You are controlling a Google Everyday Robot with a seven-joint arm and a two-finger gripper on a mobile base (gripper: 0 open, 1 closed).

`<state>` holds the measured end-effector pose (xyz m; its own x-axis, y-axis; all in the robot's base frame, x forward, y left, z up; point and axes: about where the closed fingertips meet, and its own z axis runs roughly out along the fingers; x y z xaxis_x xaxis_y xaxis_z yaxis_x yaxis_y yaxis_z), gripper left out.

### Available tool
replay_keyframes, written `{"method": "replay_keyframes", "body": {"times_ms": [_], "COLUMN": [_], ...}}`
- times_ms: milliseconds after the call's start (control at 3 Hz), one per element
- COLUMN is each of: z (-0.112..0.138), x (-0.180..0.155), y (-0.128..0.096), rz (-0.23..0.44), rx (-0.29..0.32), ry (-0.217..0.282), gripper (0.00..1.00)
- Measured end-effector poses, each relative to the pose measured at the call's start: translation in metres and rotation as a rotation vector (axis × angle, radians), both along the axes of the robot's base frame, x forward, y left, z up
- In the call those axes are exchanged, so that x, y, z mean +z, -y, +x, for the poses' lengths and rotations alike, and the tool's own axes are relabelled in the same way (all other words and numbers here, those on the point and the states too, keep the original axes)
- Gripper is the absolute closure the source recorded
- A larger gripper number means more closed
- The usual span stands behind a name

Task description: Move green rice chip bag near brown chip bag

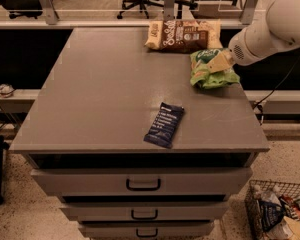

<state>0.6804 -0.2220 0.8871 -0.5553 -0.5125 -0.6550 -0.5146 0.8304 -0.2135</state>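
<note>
Camera view: at 2 o'clock on tabletop (100,94), claw (221,62) opening over green rice chip bag (210,77), just beside brown chip bag (182,35) lying at 1 o'clock by far edge. Toward 6 o'clock, well apart, dark blue bar wrapper (164,125).

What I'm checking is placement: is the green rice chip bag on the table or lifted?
On the table, it seems: the green rice chip bag lies crumpled just before the brown chip bag, the tool at its top.
</note>
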Motion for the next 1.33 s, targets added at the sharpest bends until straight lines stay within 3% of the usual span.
{"method": "replay_keyframes", "body": {"times_ms": [333, 667, 1000, 1333], "z": [0.002, -0.004, -0.026, -0.060], "x": [-0.005, 0.005, 0.043, 0.098], "y": [0.001, 0.005, 0.009, 0.005], "rz": [0.006, -0.008, -0.021, -0.013], "rx": [0.003, 0.012, 0.035, 0.099], "ry": [-0.004, 0.022, 0.090, 0.188], "gripper": [0.00, 0.00, 0.00, 0.00]}}
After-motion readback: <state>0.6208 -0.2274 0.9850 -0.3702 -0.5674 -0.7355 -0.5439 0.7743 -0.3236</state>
